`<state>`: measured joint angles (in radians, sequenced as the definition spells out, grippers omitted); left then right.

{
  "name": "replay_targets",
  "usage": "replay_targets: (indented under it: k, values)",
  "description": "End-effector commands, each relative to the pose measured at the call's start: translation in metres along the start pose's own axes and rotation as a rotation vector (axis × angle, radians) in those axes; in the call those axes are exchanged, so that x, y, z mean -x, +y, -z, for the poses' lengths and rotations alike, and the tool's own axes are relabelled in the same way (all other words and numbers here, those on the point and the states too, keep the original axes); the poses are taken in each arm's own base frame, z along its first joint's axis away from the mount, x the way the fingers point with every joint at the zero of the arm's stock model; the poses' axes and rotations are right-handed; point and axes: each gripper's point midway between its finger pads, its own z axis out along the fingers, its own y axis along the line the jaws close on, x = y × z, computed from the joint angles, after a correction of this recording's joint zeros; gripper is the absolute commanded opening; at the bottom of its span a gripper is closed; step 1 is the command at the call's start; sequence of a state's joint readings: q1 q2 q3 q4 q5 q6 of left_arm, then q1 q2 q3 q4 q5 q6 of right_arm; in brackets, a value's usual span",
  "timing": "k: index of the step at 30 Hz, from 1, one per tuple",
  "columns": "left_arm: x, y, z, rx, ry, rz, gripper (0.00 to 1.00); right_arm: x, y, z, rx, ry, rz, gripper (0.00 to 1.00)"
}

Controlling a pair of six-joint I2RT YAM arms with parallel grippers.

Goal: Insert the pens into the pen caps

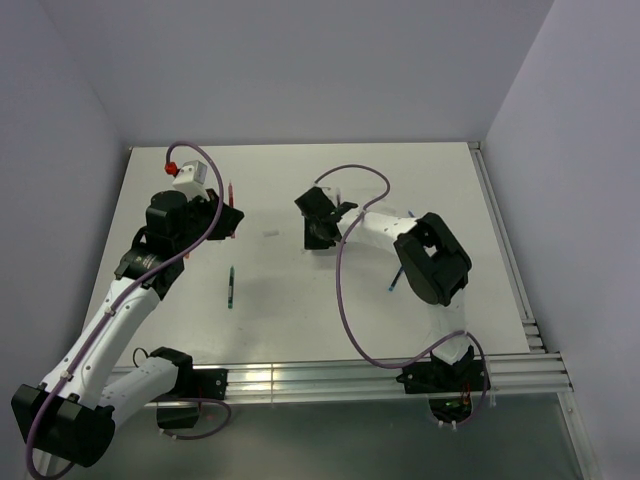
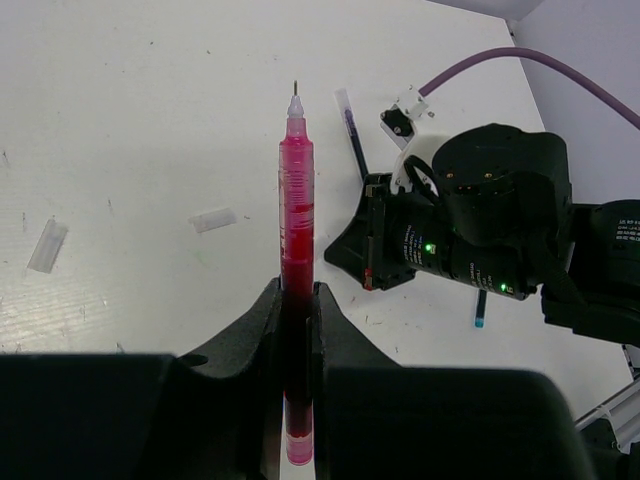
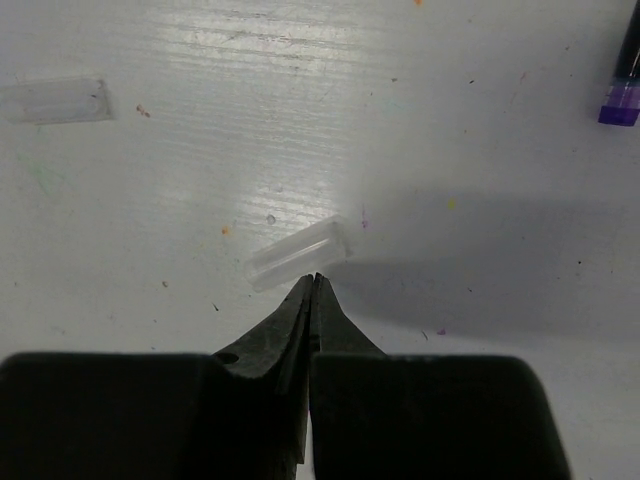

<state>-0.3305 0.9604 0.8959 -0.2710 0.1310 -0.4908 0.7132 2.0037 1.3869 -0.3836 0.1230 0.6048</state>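
My left gripper [image 2: 296,290] is shut on a red pen [image 2: 296,200], whose bare needle tip points away from the wrist above the table. In the top view this gripper [image 1: 232,215] is at the left rear. My right gripper [image 3: 314,280] is shut with nothing between its jaws. Its tips rest just short of a clear pen cap [image 3: 297,254] lying on the table. A second cap [image 3: 55,100] lies farther left. In the left wrist view two caps [image 2: 213,219] [image 2: 47,246] lie on the table beyond the red pen.
A green-tipped pen [image 1: 230,287] lies between the arms. A light blue pen [image 1: 392,283] lies under the right arm. A dark blue pen [image 2: 353,140] lies beyond the right wrist, its end [image 3: 625,90] at the right wrist view's top right. White walls ring the table [image 1: 280,330].
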Motion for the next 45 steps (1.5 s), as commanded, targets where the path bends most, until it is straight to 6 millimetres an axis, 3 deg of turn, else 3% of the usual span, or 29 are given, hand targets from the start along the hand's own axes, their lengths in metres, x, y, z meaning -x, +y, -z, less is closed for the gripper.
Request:
replay_targets:
  k: [1,13,29,32,39,45]
  values:
    - [0.011,-0.001,0.003,0.003,-0.038,-0.017,0.00,0.004,-0.008,-0.008,-0.043,-0.006,-0.006,0.00]
    - [0.010,0.000,0.002,0.005,-0.038,-0.016,0.00,0.012,-0.013,-0.017,-0.056,-0.005,-0.009,0.00]
    - [0.011,0.001,0.003,0.010,-0.041,-0.021,0.00,0.043,0.009,-0.032,-0.019,-0.022,0.038,0.00]
    - [0.011,0.001,0.003,0.012,-0.041,-0.021,0.00,0.045,0.004,-0.034,-0.047,-0.028,0.039,0.00]
    - [0.012,0.000,0.004,0.009,-0.047,-0.022,0.00,0.069,-0.006,-0.012,-0.107,-0.118,0.045,0.02]
    - [0.012,-0.001,0.005,0.005,-0.048,-0.020,0.00,0.081,0.001,0.011,-0.097,-0.165,0.057,0.14]
